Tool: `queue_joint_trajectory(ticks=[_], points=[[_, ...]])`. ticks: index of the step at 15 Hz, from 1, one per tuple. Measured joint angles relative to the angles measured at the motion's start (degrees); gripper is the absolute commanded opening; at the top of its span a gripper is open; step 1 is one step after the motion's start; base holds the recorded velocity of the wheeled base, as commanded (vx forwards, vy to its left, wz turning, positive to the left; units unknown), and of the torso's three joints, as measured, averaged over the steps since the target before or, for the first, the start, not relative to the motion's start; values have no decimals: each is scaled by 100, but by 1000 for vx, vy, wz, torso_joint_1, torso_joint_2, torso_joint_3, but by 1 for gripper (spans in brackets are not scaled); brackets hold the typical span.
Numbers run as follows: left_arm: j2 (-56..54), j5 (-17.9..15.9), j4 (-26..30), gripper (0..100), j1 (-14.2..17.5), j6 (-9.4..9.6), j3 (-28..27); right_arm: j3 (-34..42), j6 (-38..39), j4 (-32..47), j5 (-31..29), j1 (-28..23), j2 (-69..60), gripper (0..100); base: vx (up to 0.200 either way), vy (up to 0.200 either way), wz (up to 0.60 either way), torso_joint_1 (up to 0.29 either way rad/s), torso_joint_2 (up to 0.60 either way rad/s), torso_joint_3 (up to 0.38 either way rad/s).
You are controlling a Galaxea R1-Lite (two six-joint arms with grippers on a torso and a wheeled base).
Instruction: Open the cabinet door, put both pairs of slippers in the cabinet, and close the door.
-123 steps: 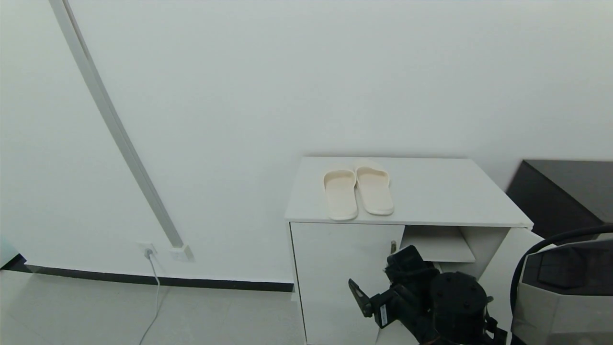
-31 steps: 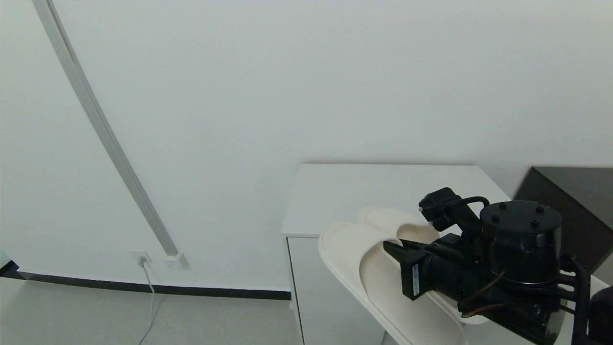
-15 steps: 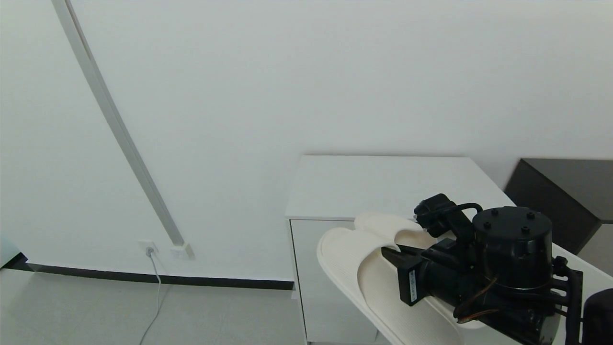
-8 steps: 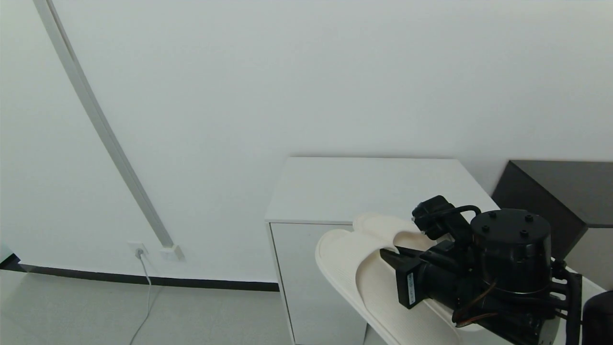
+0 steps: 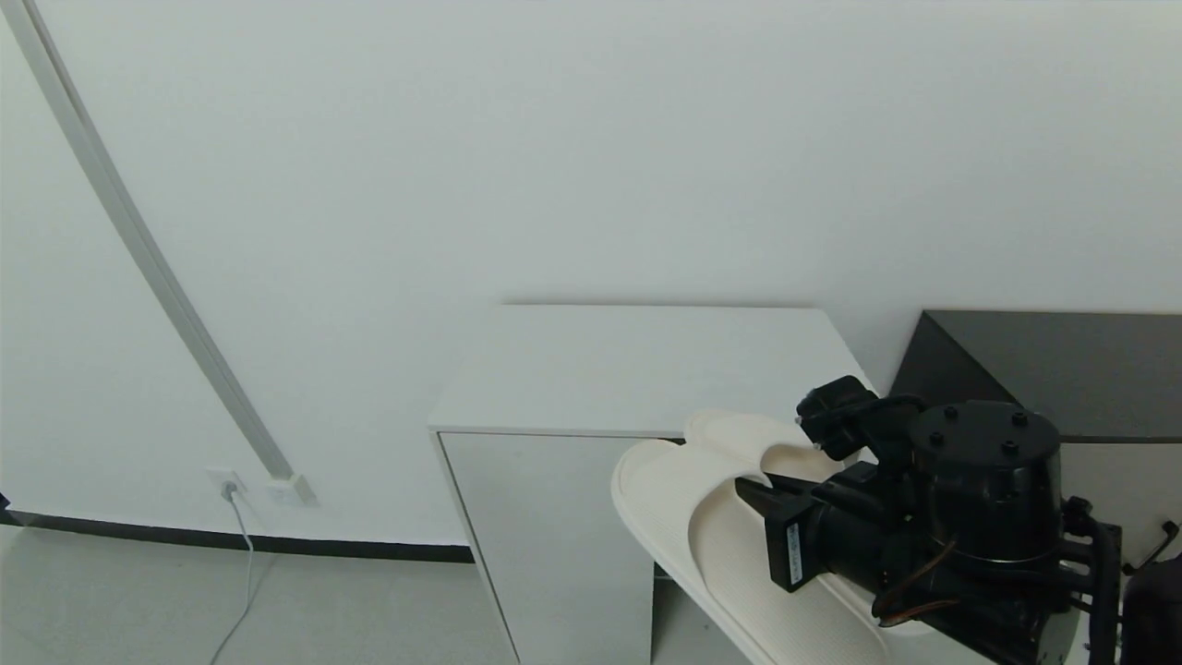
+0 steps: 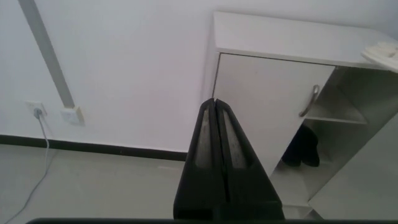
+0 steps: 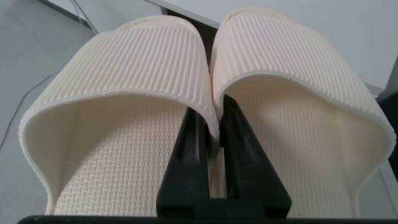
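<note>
A pair of cream slippers (image 5: 702, 517) hangs in front of the white cabinet (image 5: 637, 369), tilted, toes up and to the left. My right gripper (image 5: 753, 488) is shut on their two inner straps; the right wrist view shows the fingers (image 7: 194, 134) pinching both straps of the slippers (image 7: 124, 74) together. In the left wrist view, my left gripper (image 6: 215, 109) is shut on nothing, in the air left of the cabinet (image 6: 280, 40). The cabinet's left door (image 6: 267, 106) with its handle (image 6: 308, 101) is closed. The right half stands open, with a dark pair of slippers (image 6: 303, 149) low inside.
A dark piece of furniture (image 5: 1043, 369) stands right of the cabinet. A grey conduit (image 5: 138, 249) runs down the wall to a socket with a cable (image 5: 226, 485). Bare grey floor (image 5: 231, 610) lies left of the cabinet. A shelf (image 6: 336, 112) divides the open half.
The cream slippers, earlier on the cabinet top, now hang in my right gripper. Over the last second the whole head picture has slid left, so the camera has moved; the gripper keeps its hold.
</note>
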Motion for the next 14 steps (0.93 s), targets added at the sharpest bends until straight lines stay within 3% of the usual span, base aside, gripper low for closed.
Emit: queue_joint_trajectory(ticks=[5, 14], points=[[0, 0, -2, 0, -2, -6, 0, 33, 4, 2, -16, 21, 2, 0, 0, -200, 0, 2, 2, 3], [0, 1, 0, 0, 0, -4, 0, 40, 24, -9, -24, 17, 2, 0, 0, 0, 0, 0, 0, 0]])
